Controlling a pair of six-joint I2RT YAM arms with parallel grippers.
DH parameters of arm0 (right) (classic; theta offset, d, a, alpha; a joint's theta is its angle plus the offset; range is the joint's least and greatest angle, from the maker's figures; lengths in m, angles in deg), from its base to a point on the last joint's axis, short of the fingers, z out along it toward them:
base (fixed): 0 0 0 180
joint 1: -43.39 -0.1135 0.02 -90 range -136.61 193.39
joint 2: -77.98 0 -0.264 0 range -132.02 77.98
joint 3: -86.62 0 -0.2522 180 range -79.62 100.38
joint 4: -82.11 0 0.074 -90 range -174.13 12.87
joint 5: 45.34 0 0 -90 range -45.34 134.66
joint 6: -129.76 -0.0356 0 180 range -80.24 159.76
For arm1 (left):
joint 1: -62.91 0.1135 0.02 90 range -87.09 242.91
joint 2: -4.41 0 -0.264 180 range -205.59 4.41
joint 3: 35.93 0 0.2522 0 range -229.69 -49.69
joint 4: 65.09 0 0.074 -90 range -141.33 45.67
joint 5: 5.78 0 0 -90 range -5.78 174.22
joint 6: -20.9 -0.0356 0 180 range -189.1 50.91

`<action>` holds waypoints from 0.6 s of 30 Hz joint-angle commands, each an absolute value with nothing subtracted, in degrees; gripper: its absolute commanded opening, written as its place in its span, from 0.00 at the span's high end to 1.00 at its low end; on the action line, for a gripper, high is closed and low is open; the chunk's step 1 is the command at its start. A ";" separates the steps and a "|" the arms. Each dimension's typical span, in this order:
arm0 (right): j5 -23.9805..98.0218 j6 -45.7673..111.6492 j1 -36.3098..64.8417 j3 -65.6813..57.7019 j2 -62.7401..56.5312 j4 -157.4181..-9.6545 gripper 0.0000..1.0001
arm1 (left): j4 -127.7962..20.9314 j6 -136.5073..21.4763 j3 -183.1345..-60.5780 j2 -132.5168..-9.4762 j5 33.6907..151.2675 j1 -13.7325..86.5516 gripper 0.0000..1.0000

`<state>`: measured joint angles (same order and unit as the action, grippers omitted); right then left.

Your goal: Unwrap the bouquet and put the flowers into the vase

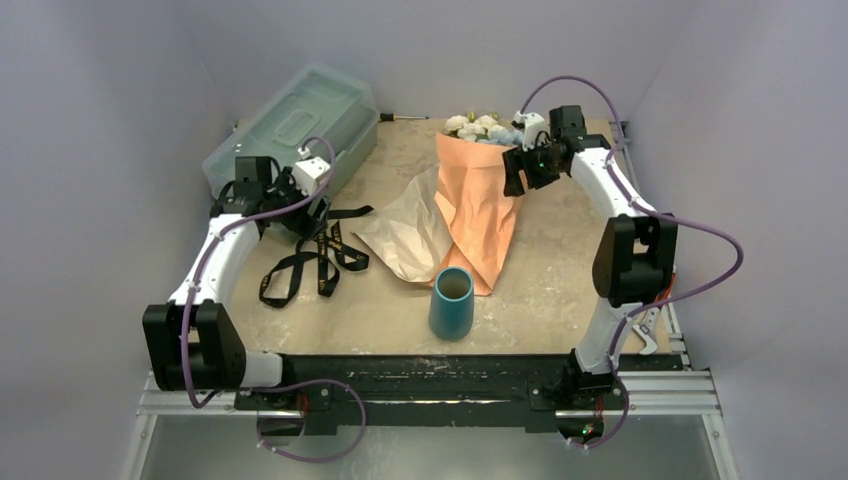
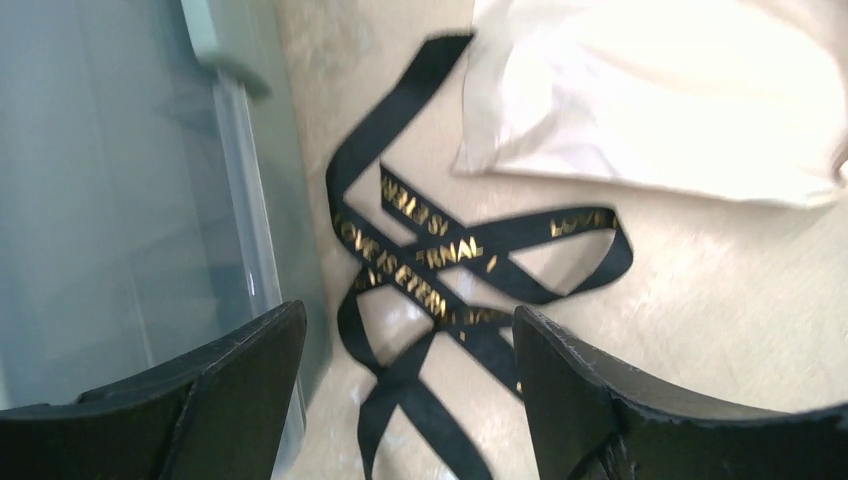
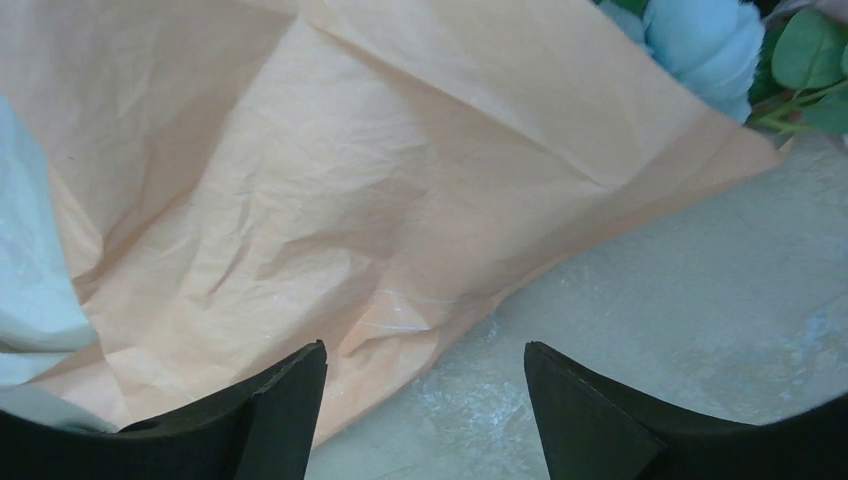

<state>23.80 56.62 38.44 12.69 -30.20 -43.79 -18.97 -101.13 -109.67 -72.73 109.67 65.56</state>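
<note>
Tabletop (image 1: 560, 300), bouquet (image 3: 350, 200) seemingly just beyond right jaws

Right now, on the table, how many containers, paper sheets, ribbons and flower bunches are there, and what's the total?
Containers: 2, the teal vase and the grey-green toolbox
Paper sheets: 2, the orange sheet and the tan sheet
Ribbons: 1, the black ribbon, lying loose
Flower bunches: 1, the flowers
Total: 6

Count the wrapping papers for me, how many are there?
2. The orange paper lies around the flowers mid-table; the tan paper spreads beside it, toward the black ribbon. More sheets may hide underneath.
</note>
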 commanded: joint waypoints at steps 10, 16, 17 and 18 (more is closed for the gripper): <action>22.17 51.68 32.77 23.78 -29.73 -45.09 0.13 | -41.03 -73.82 -120.07 -86.56 120.88 52.10 0.12; 24.12 51.32 32.62 26.15 -30.39 -44.53 0.13 | -56.42 -58.14 -125.08 -97.40 119.63 44.60 0.05; 23.69 50.97 32.61 26.19 -30.01 -44.64 0.13 | -58.94 -54.92 -126.12 -99.56 119.65 43.98 0.04; 23.99 50.43 32.65 26.20 -29.50 -44.78 0.13 | -61.16 -52.29 -127.08 -101.83 119.90 43.40 0.03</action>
<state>22.73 52.36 32.17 23.79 -30.42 -43.60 -46.18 -67.42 -122.15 -96.03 118.24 45.50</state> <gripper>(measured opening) 0.865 0.951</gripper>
